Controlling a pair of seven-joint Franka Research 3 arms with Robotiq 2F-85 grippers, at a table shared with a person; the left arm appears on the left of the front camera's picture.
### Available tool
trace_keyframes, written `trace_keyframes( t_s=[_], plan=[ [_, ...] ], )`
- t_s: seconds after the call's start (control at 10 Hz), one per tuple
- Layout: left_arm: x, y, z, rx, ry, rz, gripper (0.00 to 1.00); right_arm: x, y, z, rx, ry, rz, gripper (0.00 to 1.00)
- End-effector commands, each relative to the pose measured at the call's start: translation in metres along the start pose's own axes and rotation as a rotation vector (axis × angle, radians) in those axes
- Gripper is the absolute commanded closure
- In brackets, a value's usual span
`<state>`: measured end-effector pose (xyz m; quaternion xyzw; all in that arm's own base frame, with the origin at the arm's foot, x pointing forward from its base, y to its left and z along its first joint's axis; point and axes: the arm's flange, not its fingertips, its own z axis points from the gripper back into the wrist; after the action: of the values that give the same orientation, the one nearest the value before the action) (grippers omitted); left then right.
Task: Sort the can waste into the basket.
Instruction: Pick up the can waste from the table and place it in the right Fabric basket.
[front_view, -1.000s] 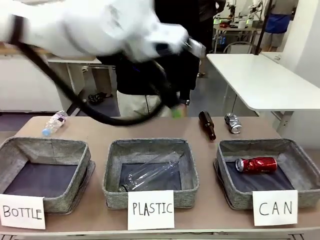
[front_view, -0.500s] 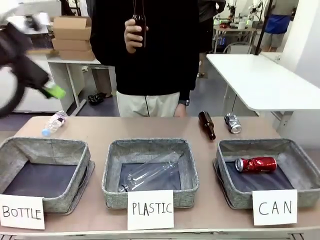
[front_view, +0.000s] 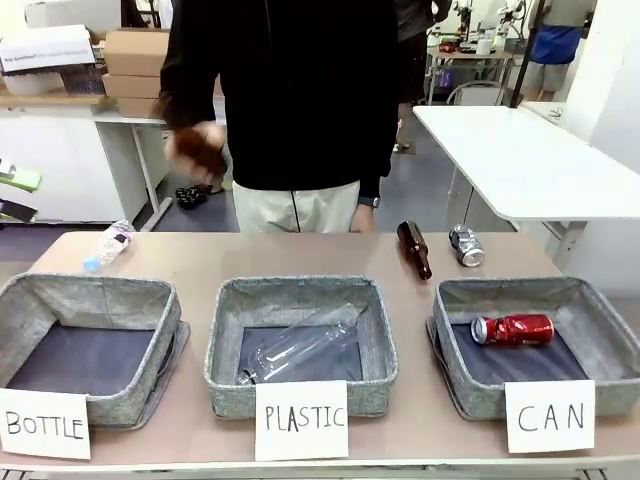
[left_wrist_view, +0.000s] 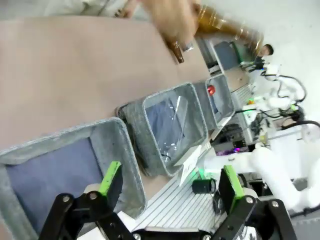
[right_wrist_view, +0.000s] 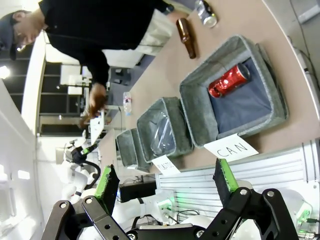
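Silver can (front_view: 466, 246) at the far edge of the table (front_view: 300, 256): I'd drop the right gripper (right_wrist_view: 165, 181), spread wide, over it, avoiding the brown bottle (front_view: 414, 250).

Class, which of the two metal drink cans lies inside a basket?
The shiny red metal can, in the grey woven basket signed CAN; the dented silver can lies on the brown table beyond it.

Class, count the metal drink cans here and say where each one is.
2. The red can lies inside the CAN basket; the silver can lies on the table beyond that basket, beside a brown bottle. None seems hidden.
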<state>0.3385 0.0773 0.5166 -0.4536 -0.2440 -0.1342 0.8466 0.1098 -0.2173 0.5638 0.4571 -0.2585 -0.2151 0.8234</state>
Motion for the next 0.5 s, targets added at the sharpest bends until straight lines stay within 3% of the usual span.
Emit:
trace_keyframes(
  t_s=[0.0, 0.4],
  plan=[
    [0.0115, -0.0329, -0.0041, 0.036, 0.083, -0.092, 0.00, -0.0060, -0.0003, 0.0086, 0.018, -0.011, 0.023, 0.00],
    [0.0115, -0.0329, -0.0041, 0.036, 0.083, -0.092, 0.00, -0.0060, -0.0003, 0.0086, 0.018, -0.011, 0.023, 0.00]
  ],
)
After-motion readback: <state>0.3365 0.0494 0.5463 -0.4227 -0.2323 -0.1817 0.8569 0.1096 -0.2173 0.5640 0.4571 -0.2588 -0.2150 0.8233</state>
